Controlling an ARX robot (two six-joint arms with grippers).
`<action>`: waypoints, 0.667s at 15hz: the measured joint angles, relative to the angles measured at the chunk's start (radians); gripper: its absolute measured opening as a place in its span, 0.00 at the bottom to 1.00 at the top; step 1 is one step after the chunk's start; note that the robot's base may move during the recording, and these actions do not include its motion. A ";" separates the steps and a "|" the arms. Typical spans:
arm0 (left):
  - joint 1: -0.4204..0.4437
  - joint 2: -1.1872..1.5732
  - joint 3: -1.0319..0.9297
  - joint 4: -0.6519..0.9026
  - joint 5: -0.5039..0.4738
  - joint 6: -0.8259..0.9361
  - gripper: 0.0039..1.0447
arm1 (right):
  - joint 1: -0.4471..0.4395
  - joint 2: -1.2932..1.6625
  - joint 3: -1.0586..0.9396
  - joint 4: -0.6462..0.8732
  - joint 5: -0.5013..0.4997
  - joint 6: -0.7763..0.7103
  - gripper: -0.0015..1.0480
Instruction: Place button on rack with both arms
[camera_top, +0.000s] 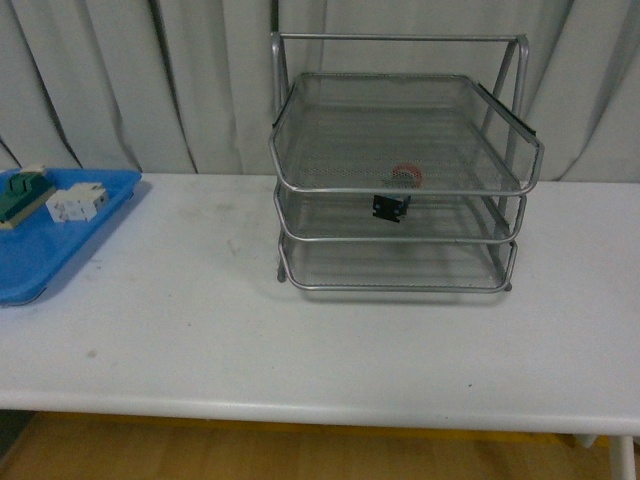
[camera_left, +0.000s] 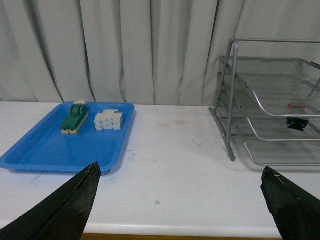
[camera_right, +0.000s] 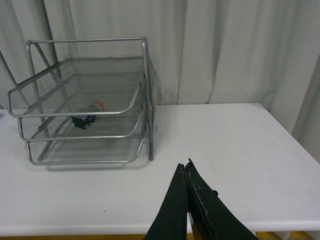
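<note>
The silver wire-mesh rack (camera_top: 400, 265) stands on the white table, right of centre. The button (camera_top: 394, 199), red cap on a black body, lies on the rack's middle tier near its front edge. It also shows in the left wrist view (camera_left: 296, 117) and the right wrist view (camera_right: 89, 116). Neither arm appears in the front view. My left gripper (camera_left: 180, 175) is open and empty above the table's near edge, far from the rack (camera_left: 270, 125). My right gripper (camera_right: 184, 167) is shut and empty above the table, to the right of the rack (camera_right: 85, 145).
A flat blue tray (camera_top: 45, 250) sits at the table's left edge, holding a green block (camera_top: 22, 195) and a white block (camera_top: 78, 203). The tray (camera_left: 50, 150) also shows in the left wrist view. Grey curtains hang behind the table.
</note>
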 joint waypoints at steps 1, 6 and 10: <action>0.000 0.000 0.000 -0.001 0.000 0.000 0.94 | 0.000 -0.002 0.000 0.005 0.000 0.000 0.02; 0.000 0.000 0.000 -0.001 0.000 0.000 0.94 | 0.000 -0.002 0.000 0.006 0.000 0.000 0.27; 0.000 0.000 0.000 -0.001 0.000 0.000 0.94 | 0.000 -0.002 0.000 0.006 0.000 0.000 0.72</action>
